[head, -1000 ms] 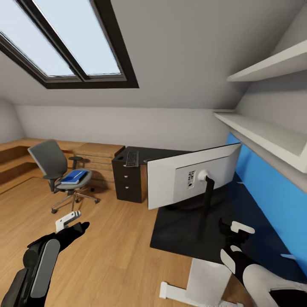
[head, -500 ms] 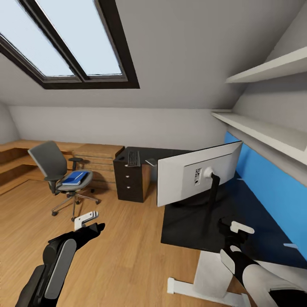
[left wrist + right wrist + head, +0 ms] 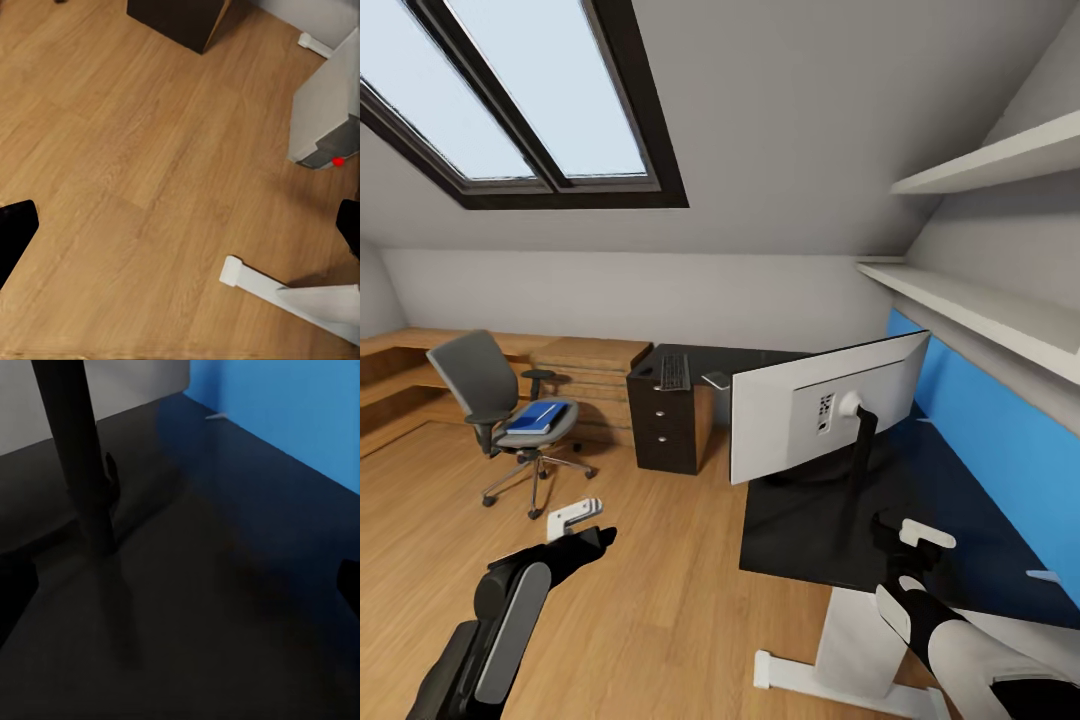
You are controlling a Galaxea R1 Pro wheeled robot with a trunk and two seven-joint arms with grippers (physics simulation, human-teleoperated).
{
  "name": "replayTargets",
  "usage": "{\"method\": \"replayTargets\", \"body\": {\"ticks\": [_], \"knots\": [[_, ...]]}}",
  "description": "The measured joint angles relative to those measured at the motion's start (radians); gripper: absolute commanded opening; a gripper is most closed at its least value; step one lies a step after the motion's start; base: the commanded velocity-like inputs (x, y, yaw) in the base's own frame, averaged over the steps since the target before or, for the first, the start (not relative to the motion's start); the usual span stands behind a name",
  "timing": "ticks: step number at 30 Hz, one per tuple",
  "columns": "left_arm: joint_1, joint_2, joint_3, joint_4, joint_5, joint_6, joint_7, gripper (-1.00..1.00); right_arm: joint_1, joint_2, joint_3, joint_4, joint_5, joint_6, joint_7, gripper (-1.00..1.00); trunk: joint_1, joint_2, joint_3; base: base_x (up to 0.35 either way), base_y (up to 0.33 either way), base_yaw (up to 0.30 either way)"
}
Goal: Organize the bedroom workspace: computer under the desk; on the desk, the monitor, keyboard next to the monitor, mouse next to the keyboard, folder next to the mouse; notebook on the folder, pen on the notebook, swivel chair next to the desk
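Left gripper [image 3: 575, 517] extended over floor [image 3: 640, 600], jaws apart, right gripper [image 3: 910, 540] open above desk [image 3: 800, 530], monitor [image 3: 825, 405] just ahead, folder [image 3: 536, 416] on chair [image 3: 495, 400] well beyond.

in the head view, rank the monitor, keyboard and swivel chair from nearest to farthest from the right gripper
1. The monitor, standing on the desk just ahead of the right gripper.
2. The keyboard, on the desk's far wing beyond the monitor, above the drawers.
3. The swivel chair, across the floor to the left, with the folder on its seat.

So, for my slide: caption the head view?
Monitor on desk; folder on swivel chair.
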Motion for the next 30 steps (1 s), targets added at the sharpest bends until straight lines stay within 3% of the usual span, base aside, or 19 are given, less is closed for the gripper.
{"method": "replayTargets", "body": {"ticks": [9,18,30], "knots": [[0.0,0.0,-0.007,0.015,-0.003,0.0,0.0,1.0,0.0,0.001,0.0,0.001,0.002,-0.001,0.001,1.0,0.0,0.0,0.0,0.0,0.0,-0.022],[-0.001,0.0,-0.007,0.014,-0.004,-0.001,-0.002,1.0,0.0,0.002,0.0,0.003,0.024,0.0,0.024,1.0,0.0,0.0,0.0,0.0,0.007,-0.217],[-0.001,0.0,-0.008,0.007,-0.004,-0.001,-0.003,1.0,0.0,0.0,-0.002,0.009,0.028,0.004,0.213,1.0,0.0,0.0,0.0,0.005,0.229,-0.259]]}}
